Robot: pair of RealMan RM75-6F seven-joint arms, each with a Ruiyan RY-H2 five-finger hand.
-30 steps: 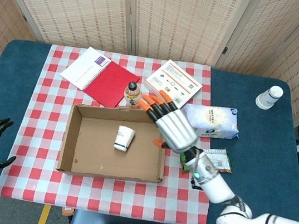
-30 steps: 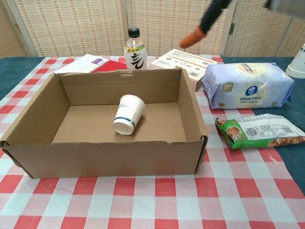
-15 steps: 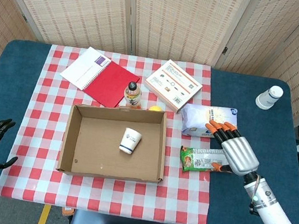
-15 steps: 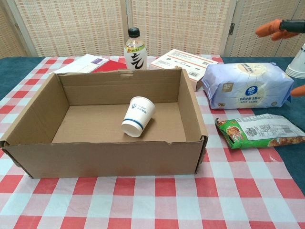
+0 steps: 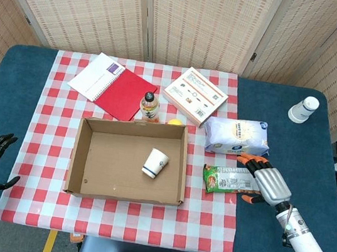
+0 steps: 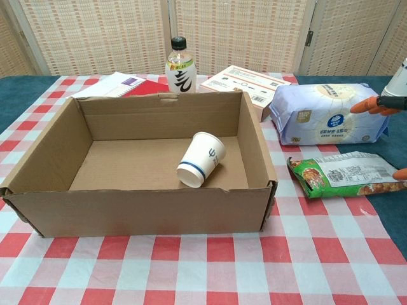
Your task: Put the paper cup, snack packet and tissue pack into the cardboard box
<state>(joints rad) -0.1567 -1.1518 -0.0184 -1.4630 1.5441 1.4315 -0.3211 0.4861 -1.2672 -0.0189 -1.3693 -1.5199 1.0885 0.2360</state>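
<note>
Tablecloth [image 5: 62,116] — red-checked over blue, screens [image 5: 197,16] behind — both hands' fingers [image 5: 253,159] apart.

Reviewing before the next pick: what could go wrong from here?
The right hand is over the far end of the snack packet; a grip at that end may let the flat bag droop and catch the cardboard box wall. The paper cup lies tipped inside and could roll when things land.

Red notebook [image 5: 112,85], drink bottle [image 5: 149,106], printed flat carton [image 5: 195,96], white cup stack [image 5: 303,109], checked tablecloth [image 5: 55,123]
</note>
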